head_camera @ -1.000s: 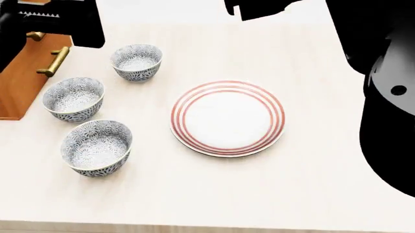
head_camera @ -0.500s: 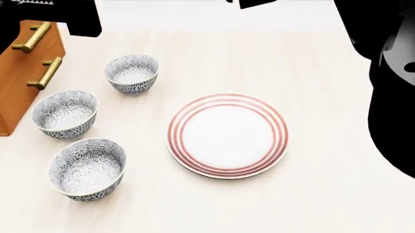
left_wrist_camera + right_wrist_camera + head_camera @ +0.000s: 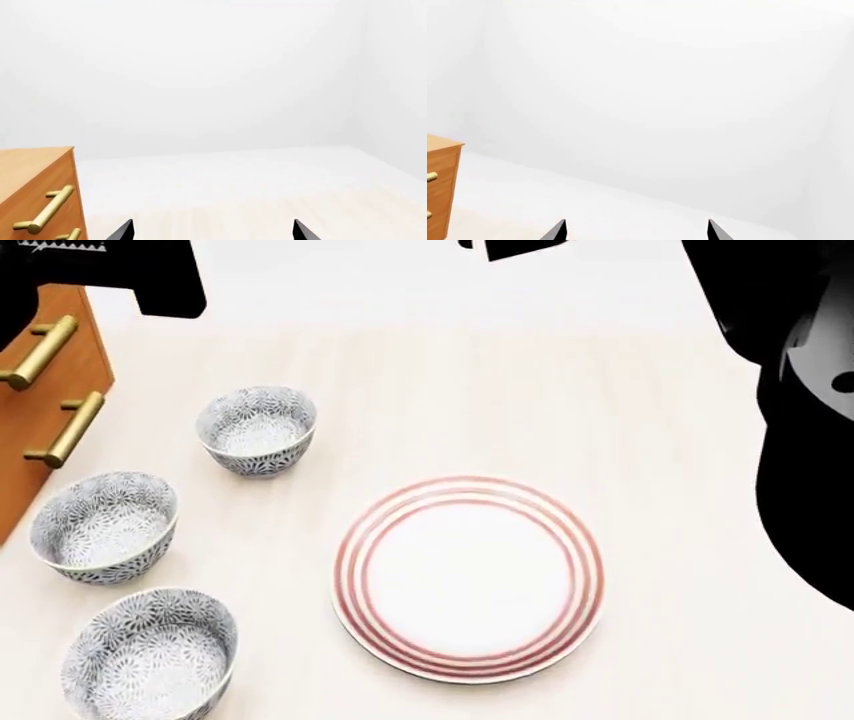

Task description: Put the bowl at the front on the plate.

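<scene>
Three look-alike floral bowls stand in a row on the left of the table in the head view. The bowl at the front (image 3: 150,656) is the nearest one, partly cut by the picture's lower edge. The plate (image 3: 467,577), white with red rings, lies to its right and holds nothing. My left gripper (image 3: 212,233) is open, its fingertips (image 3: 124,231) wide apart over bare table with nothing between them. My right gripper (image 3: 637,232) is open too and holds nothing. Neither wrist view shows a bowl or the plate.
Behind the front bowl stand the middle bowl (image 3: 104,526) and the far bowl (image 3: 258,430). A wooden drawer unit (image 3: 54,390) with brass handles stands at the far left. My black left arm (image 3: 120,275) and right arm (image 3: 801,440) fill the upper corners.
The head view has shifted: bowls, plate and drawer unit have slid lower in the picture, and the front bowl now touches the lower edge. Nothing on the table has been moved.
</scene>
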### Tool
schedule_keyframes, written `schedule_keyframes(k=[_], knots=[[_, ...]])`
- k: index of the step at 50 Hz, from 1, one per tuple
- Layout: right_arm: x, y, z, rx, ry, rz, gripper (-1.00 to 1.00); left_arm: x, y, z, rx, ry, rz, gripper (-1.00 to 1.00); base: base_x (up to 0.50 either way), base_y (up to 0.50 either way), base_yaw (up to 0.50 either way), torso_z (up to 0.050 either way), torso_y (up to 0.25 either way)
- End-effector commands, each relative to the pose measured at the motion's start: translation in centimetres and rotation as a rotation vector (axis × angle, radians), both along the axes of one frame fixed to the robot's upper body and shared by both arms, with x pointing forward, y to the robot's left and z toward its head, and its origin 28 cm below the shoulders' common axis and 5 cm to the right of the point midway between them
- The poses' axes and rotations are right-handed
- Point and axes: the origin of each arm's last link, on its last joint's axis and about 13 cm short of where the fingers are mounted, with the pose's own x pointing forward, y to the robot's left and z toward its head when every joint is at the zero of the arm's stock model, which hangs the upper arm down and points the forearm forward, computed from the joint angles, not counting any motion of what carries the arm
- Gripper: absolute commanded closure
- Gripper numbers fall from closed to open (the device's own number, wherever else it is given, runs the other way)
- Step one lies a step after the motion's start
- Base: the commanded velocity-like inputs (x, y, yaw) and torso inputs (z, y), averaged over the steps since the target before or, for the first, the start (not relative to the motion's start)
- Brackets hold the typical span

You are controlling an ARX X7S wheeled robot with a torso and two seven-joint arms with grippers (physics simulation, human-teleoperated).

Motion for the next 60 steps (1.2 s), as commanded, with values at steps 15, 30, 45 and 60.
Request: schedule_keyframes(k=[15, 30, 45, 60], knots=[[0.1, 0.1, 0.0, 0.000, -0.002, 0.014, -1.00, 0.0, 0.1, -0.3, -0.008, 0.011, 0.003, -1.00, 0.25, 0.00, 0.00, 0.000, 0.000], [0.2, 0.1, 0.0, -0.013, -0.001, 0.019, -1.00, 0.1, 0.2, -0.6, -0.009, 0.022, -0.001, -1.00, 0.05, 0.00, 0.00, 0.000, 0.001], [0.2, 0.2, -0.2, -0.015, 0.000, 0.033, -1.00, 0.2, 0.3, -0.9, -0.006, 0.025, 0.003, -1.00, 0.06, 0.00, 0.00, 0.000, 0.000], [0.1, 0.1, -0.3, -0.027, -0.020, 0.039, -1.00, 0.2, 0.3, -1.1, -0.006, 0.034, 0.000, -1.00, 0.05, 0.00, 0.00, 0.000, 0.000]])
